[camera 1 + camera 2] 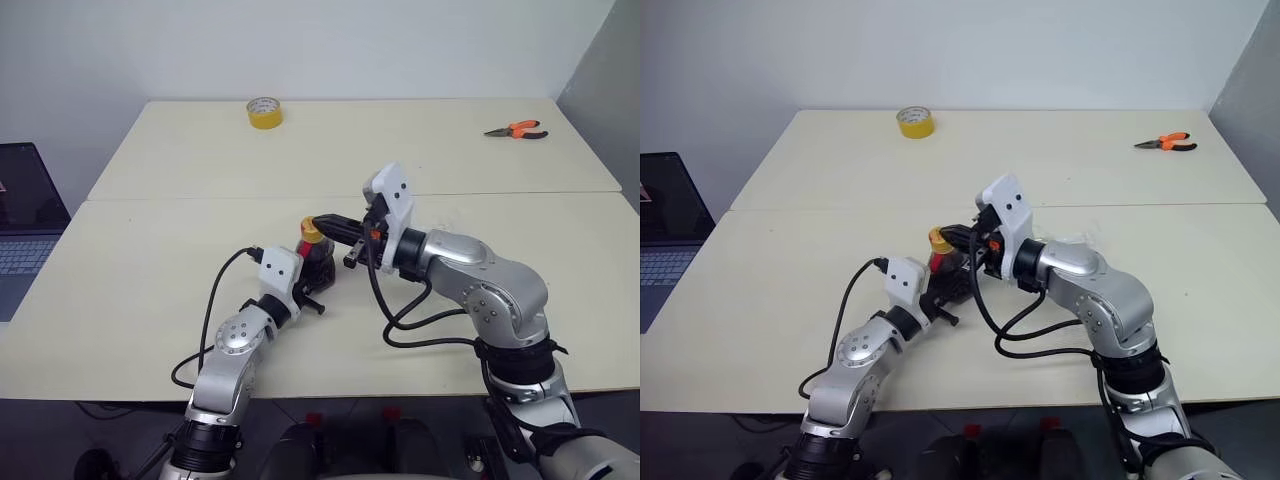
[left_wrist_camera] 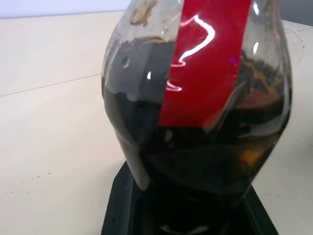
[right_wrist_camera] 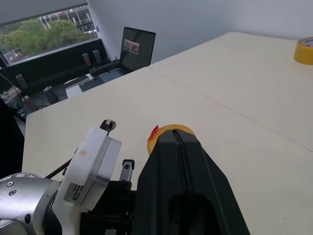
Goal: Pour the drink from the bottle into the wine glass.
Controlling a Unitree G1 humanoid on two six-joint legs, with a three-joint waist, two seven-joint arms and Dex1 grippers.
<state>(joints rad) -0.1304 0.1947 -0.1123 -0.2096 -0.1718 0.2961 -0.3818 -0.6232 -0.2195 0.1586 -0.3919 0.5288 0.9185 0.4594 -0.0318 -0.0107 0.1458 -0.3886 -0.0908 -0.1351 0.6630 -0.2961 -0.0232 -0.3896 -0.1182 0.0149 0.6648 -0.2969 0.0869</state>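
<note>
Clear, ribbed plastic forms the squat bottle, which stands upright near the middle of the matte cream table. Its rounded belly holds the nearly black drink behind a glossy red label. The left gripper is clamped around the bottle's lower body, black fingers pressed to its sides. The right gripper has its smooth black fingers closed together beside the yellow cap. Well apart on the far tabletop lie a yellow tape roll and orange-handled pliers.
</note>
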